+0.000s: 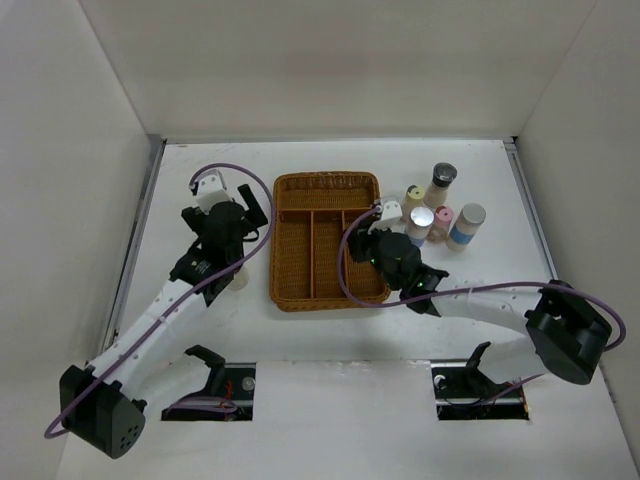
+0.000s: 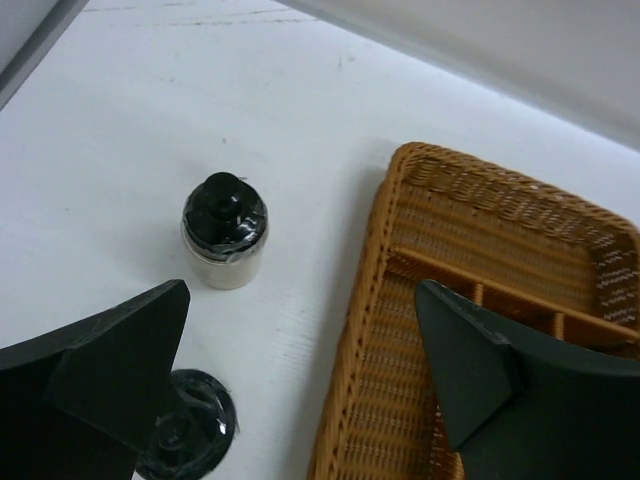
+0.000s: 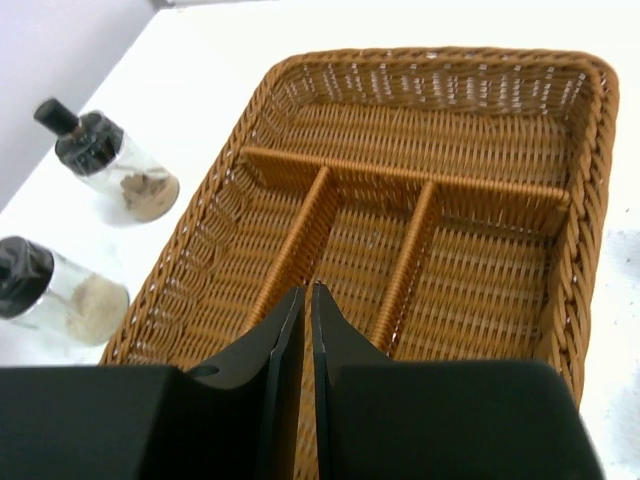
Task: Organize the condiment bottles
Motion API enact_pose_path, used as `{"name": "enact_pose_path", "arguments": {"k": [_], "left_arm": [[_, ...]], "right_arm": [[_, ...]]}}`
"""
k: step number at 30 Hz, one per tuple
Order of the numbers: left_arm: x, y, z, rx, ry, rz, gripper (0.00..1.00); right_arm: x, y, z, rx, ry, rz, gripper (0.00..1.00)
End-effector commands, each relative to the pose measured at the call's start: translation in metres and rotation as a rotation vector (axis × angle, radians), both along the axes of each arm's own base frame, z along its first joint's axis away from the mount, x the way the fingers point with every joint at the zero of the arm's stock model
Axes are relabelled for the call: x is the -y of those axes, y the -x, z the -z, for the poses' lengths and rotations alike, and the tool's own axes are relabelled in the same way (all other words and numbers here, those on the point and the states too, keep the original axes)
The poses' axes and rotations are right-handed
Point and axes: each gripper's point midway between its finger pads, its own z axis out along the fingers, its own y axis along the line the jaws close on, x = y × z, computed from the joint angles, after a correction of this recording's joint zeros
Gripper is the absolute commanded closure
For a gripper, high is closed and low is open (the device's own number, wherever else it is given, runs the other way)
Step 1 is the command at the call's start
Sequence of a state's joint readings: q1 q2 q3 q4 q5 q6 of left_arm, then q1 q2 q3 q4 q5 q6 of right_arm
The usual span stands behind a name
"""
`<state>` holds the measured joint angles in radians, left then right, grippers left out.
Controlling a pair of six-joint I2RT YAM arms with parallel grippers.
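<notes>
Five condiment bottles stand right of the brown wicker tray: a yellow-capped one, a dark-capped jar, a silver-capped one, a pink-capped one and a white one with a blue band. Two black-capped glass jars stand left of the tray: one with tan powder, one with pale powder. In the left wrist view they are the farther jar and the nearer jar. My left gripper is open and empty above the table left of the tray. My right gripper is shut and empty over the tray's compartments.
The tray has one long compartment and three smaller ones, all bare wicker. White walls enclose the table on the left, back and right. In the top view my left arm covers most of the jars to the left of the tray.
</notes>
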<state>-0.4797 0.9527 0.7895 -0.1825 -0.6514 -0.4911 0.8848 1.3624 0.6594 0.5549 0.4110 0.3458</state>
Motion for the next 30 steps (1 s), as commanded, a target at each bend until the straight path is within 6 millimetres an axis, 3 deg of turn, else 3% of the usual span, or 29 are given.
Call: {"name": "enact_pose_path", "arguments": {"k": [1,2,3,4,5,6,8,10,12,14,17,30], "left_arm": [[-0.009,-0.019,-0.015,0.024,-0.047,-0.030,0.02],[-0.007,-0.022,-0.015,0.021,-0.056,-0.022,0.17],[-0.006,-0.023,-0.015,0.023,-0.068,-0.021,0.48],[-0.008,-0.024,-0.015,0.023,-0.081,-0.031,0.68],[-0.012,-0.026,-0.015,0.018,-0.092,-0.047,0.76],[-0.014,-0.028,-0.013,0.006,-0.108,-0.058,0.77],[-0.023,-0.032,-0.006,-0.024,-0.148,-0.081,0.69],[-0.028,-0.032,0.004,-0.038,-0.152,-0.100,0.47],[-0.032,-0.035,0.013,-0.050,-0.162,-0.116,0.30],[-0.034,-0.041,0.018,-0.078,-0.183,-0.121,0.22],[-0.031,-0.048,0.024,-0.091,-0.183,-0.111,0.18],[-0.044,-0.087,0.064,-0.192,-0.160,-0.145,0.17]], "right_arm": [[-0.012,0.002,-0.025,0.003,-0.046,-0.036,0.86],[-0.013,0.001,-0.023,-0.001,-0.036,-0.035,0.86],[-0.013,-0.001,-0.021,-0.004,-0.028,-0.029,0.86],[-0.014,-0.003,-0.018,-0.012,-0.019,-0.026,0.86],[-0.016,-0.004,-0.015,-0.017,-0.014,-0.025,0.85],[-0.018,-0.004,-0.013,-0.023,-0.012,-0.029,0.84],[-0.022,-0.003,-0.009,-0.031,-0.007,-0.040,0.82],[-0.025,-0.002,-0.009,-0.029,-0.007,-0.046,0.77],[-0.028,0.000,-0.009,-0.025,-0.009,-0.054,0.65],[-0.028,0.001,-0.010,-0.017,-0.014,-0.058,0.53],[-0.029,0.001,-0.009,-0.008,-0.023,-0.063,0.42],[-0.025,0.007,-0.014,0.014,-0.089,-0.119,0.30]]}}
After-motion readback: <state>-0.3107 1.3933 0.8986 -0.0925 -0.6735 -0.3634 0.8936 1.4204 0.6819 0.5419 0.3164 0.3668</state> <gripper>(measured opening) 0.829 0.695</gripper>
